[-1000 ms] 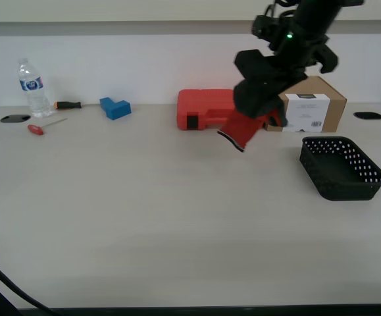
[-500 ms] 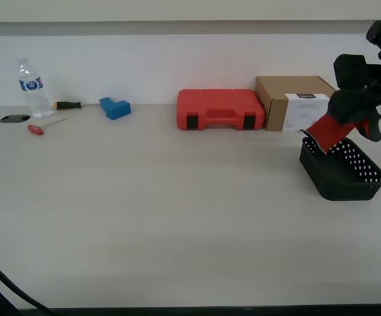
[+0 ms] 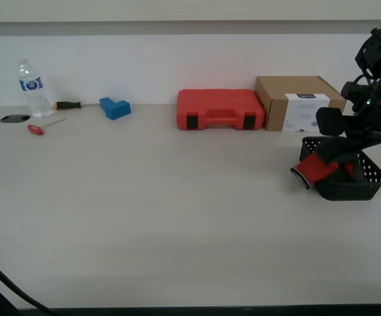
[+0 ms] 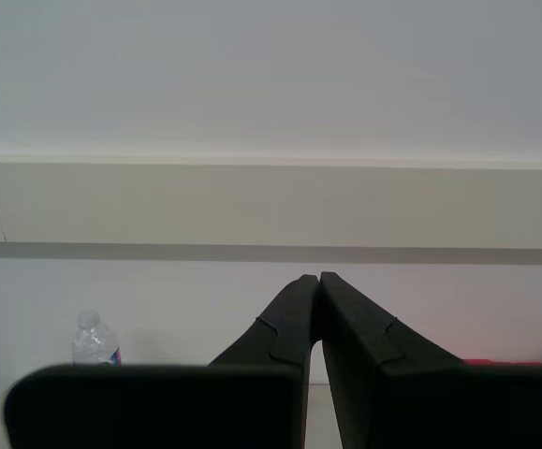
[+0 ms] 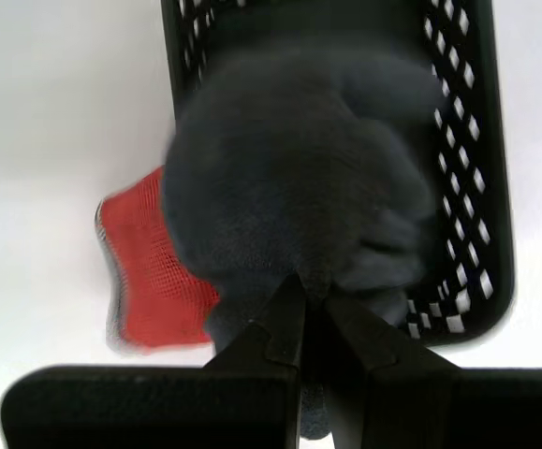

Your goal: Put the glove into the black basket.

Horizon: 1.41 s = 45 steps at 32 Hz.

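My first gripper (image 5: pixel 310 301) is down over the black basket (image 3: pixel 361 172) at the exterior view's right, its fingers (image 5: pixel 275 323) pressed onto the dark fabric of the glove (image 5: pixel 289 187). In the first wrist view the grey-black palm bulges over the basket's inside, blurred, while the red knit cuff (image 5: pixel 149 271) hangs out over the basket's rim and above the bare table (image 3: pixel 164 197). The exterior view shows the same: the red cuff (image 3: pixel 312 169) pokes past the basket's edge on the side toward the exterior view's left, and much of the rest of the glove shows in the basket below the gripper. So the glove is partly inside the basket, pinched in my first gripper.

My second gripper (image 4: pixel 318 281) points up at the wall, fingertips pressed together with nothing between them; a water bottle (image 4: pixel 95 341) shows low beside it.

Behind the basket stands a brown cardboard box (image 3: pixel 299 102), and just beside it a red tool case (image 3: pixel 220 108). Far off toward the exterior view's left lie a blue block (image 3: pixel 115 107), a screwdriver (image 3: pixel 68 104), a small red-handled tool (image 3: pixel 39 128) and the water bottle (image 3: pixel 30 87).
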Available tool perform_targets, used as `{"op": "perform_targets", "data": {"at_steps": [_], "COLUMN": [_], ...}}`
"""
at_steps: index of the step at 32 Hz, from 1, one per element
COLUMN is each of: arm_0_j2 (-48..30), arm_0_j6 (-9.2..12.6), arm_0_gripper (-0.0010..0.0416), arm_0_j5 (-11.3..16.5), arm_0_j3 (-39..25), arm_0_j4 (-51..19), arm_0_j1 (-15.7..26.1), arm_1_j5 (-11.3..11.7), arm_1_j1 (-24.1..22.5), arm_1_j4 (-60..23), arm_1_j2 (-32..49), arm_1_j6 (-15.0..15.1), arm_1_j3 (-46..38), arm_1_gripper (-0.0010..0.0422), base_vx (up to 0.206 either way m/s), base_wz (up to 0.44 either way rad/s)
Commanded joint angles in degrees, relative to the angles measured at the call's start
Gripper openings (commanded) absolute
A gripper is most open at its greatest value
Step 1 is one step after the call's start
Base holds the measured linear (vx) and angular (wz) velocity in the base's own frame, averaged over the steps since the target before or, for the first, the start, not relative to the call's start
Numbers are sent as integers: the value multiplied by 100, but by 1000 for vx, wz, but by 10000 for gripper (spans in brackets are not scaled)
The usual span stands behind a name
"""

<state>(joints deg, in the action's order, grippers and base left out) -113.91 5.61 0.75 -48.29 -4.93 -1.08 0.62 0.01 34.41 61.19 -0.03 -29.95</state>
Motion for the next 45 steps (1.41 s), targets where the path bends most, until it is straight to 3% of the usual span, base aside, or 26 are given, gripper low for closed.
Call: {"op": "perform_targets", "data": {"at_steps": [1, 3, 11, 15, 20, 24, 34, 39, 45], "arm_0_j2": [-588, -896, -949, -949, -916, -734, 192, 328, 328], "arm_0_j6": [-2, 4, 186, 184, 127, 22, -160, -155, -155], "arm_0_gripper": [-1, 0, 18, 123, 208, 245, 221, 200, 204], "arm_0_j5": [341, 741, 1049, 1158, 1158, 1156, 1113, 1117, 1117], "arm_0_j3": [-306, -470, -522, -518, -518, -518, -518, -568, -654], "arm_0_j4": [24, 44, 35, 31, 28, 26, -70, -52, 7], "arm_0_j1": [-37, -66, -245, -372, -376, -382, -380, -374, -374], "arm_1_j5": [0, 0, 0, 0, 0, 0, 0, 0, 2], "arm_1_j1": [-2, 0, -2, 0, 0, -2, 0, 0, 0], "arm_1_j4": [37, 37, 37, 39, 39, 37, 37, 39, 39], "arm_1_j2": [-2, -2, -2, -4, -4, -2, -2, -4, -4], "arm_1_j6": [7, 7, 7, 7, 7, 7, 7, 7, 7], "arm_1_j3": [-4, -2, -4, -4, -4, -4, -4, -7, -4], "arm_1_gripper": [0, 0, 0, 0, 0, 0, 0, 0, 0], "base_vx": [0, 0, 0, 0, 0, 0, 0, 0, 0], "base_wz": [0, 0, 0, 0, 0, 0, 0, 0, 0]}}
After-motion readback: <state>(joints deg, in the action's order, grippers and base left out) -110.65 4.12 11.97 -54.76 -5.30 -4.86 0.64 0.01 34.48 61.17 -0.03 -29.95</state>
